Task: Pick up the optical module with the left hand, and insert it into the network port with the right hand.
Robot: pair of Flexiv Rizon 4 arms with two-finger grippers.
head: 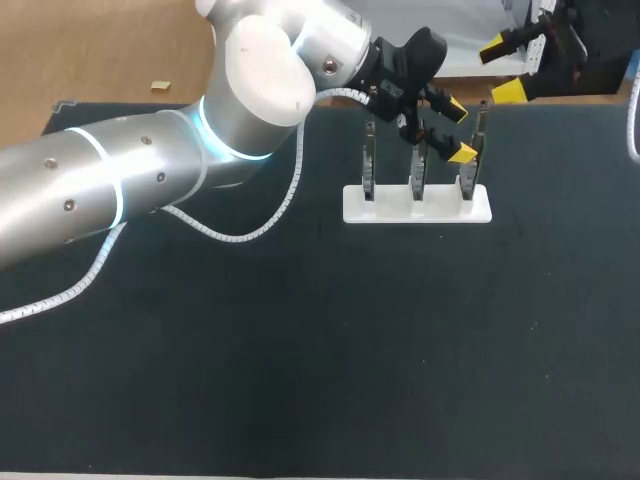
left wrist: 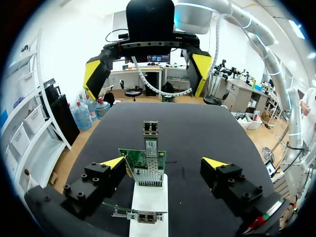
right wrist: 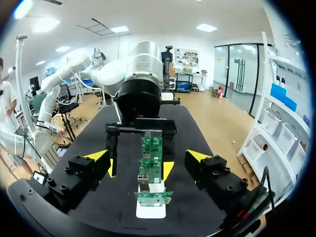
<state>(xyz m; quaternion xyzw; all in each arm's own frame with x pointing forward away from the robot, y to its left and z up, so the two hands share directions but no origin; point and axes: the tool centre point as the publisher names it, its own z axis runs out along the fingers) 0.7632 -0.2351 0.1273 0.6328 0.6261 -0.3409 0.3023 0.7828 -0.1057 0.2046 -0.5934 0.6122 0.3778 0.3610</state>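
I am holding my left tool (left wrist: 163,173) wide open and empty around the standing boards (left wrist: 148,165), ready for gripping; my right tool (right wrist: 148,168) is waiting open opposite.

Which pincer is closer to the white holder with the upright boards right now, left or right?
Left. The left pincer hangs open right over the boards standing in the white holder. The right pincer, also open, sits farther back, past the table's far edge.
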